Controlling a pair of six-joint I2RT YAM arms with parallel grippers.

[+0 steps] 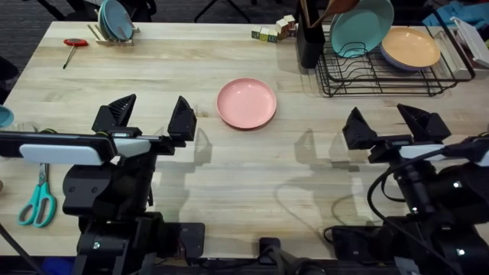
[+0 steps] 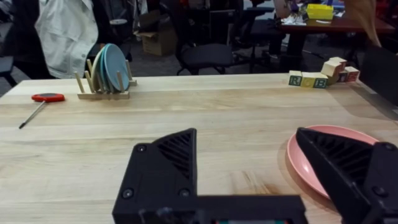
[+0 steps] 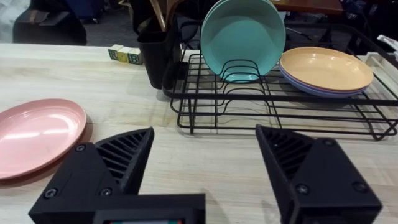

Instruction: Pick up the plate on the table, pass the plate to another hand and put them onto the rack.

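On the pale tabletop (image 1: 229, 176) the plate (image 1: 246, 103) lies flat mid-surface, untouched; left claw (image 1: 149, 118) and right claw (image 1: 396, 124) gape wide, empty, ready to approach.

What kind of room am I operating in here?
Probably a lab or office workspace: a pale wood plank table with rolling office chairs behind, cardboard boxes on the floor, and alphabet blocks as props.
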